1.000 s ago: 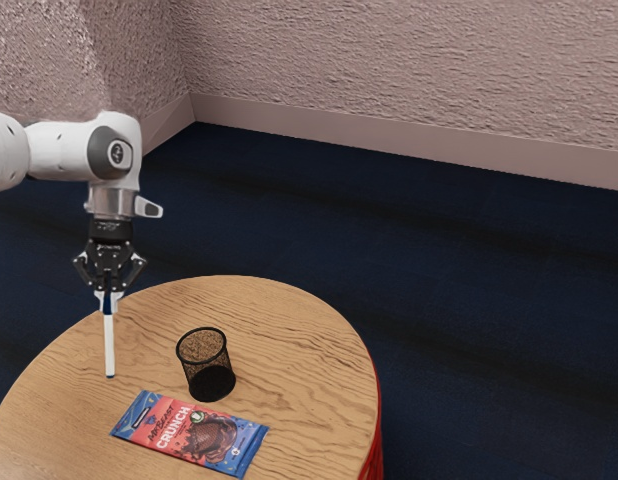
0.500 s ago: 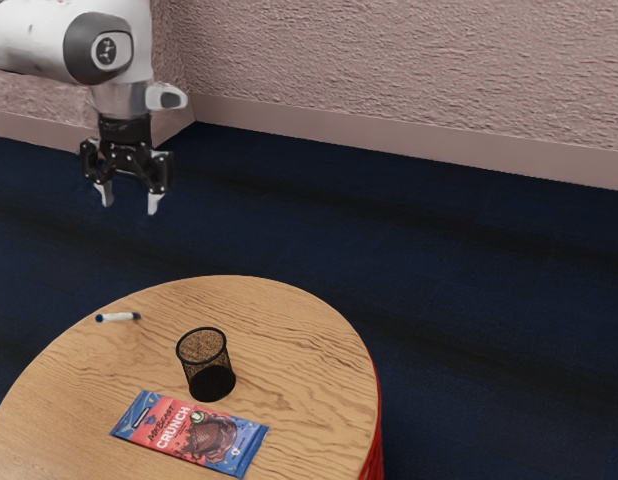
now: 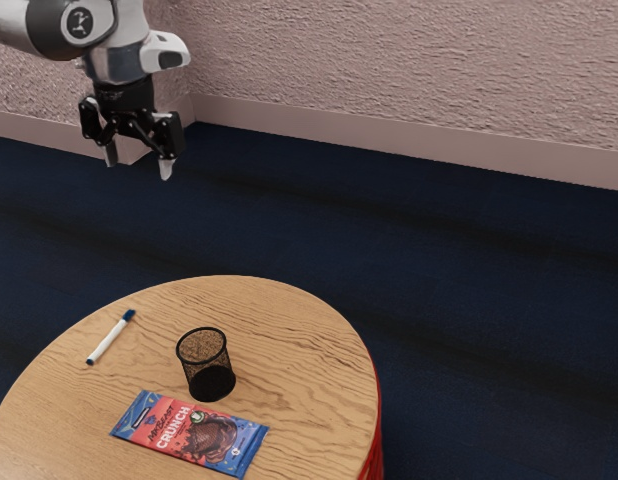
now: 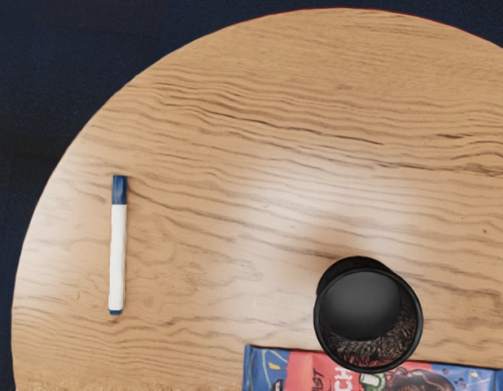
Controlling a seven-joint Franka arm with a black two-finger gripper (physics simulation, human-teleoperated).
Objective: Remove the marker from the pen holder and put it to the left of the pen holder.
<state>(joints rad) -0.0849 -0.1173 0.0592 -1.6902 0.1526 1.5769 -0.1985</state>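
Note:
High over the table's far-left side in the exterior view, my gripper (image 3: pixel 139 168) stands open, its fingers wide apart and nothing between them. The white marker with a blue cap (image 3: pixel 111 338) lies flat on the wood, apart from the black mesh pen holder (image 3: pixel 207 364), on the exterior view's left of it. The holder is upright. From the wrist view, the marker (image 4: pixel 118 248) rests near the table's curved edge, and the pen holder (image 4: pixel 369 316) has no marker in it.
A chocolate bar in a red and blue wrapper (image 3: pixel 191 432) lies beside the pen holder on the round wooden table (image 3: pixel 299 330). Dark blue floor surrounds the table, with pinkish textured walls behind.
The gripper has let go of the marker, which it held upright, and has risen well above the table. The marker now lies flat, having swung round on the tabletop since half a second ago.

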